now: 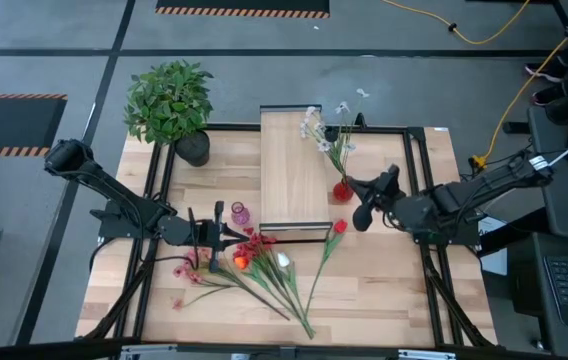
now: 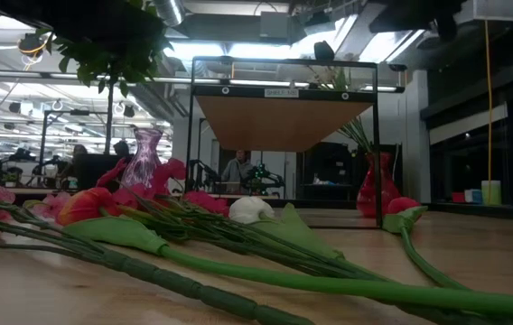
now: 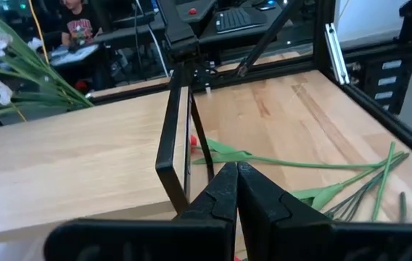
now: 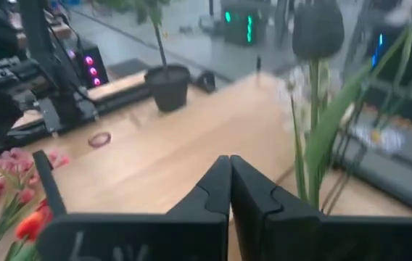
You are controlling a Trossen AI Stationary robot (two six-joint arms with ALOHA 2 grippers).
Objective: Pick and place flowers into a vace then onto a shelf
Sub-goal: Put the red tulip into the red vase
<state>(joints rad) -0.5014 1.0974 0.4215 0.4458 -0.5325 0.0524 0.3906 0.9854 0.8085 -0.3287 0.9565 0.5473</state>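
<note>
Loose flowers [image 1: 264, 265] [image 2: 193, 212] lie flat on the table in front of the shelf [image 1: 294, 170], stalks fanned toward the near edge. One red tulip [image 1: 339, 227] lies apart, to their right. A pink glass vase [image 1: 239, 213] [image 2: 144, 153] stands empty on the table at the shelf's left near corner. A red vase [image 1: 342, 190] [image 2: 374, 185] holding white flowers [image 1: 324, 130] [image 4: 311, 138] stands on the table by the shelf's right edge. My left gripper [image 1: 244, 237] [image 3: 236, 170] is shut, over the blossoms, pointing at the shelf's near corner. My right gripper [image 1: 352, 188] [image 4: 229, 163] is shut beside the red vase.
A bushy potted plant [image 1: 169, 100] stands at the far left corner. A black frame [image 1: 414, 200] runs around the tabletop. The shelf's top [image 3: 61, 159] is bare light wood with a dark edge [image 3: 173, 138]. Open tabletop lies right of the tulip [image 1: 394, 280].
</note>
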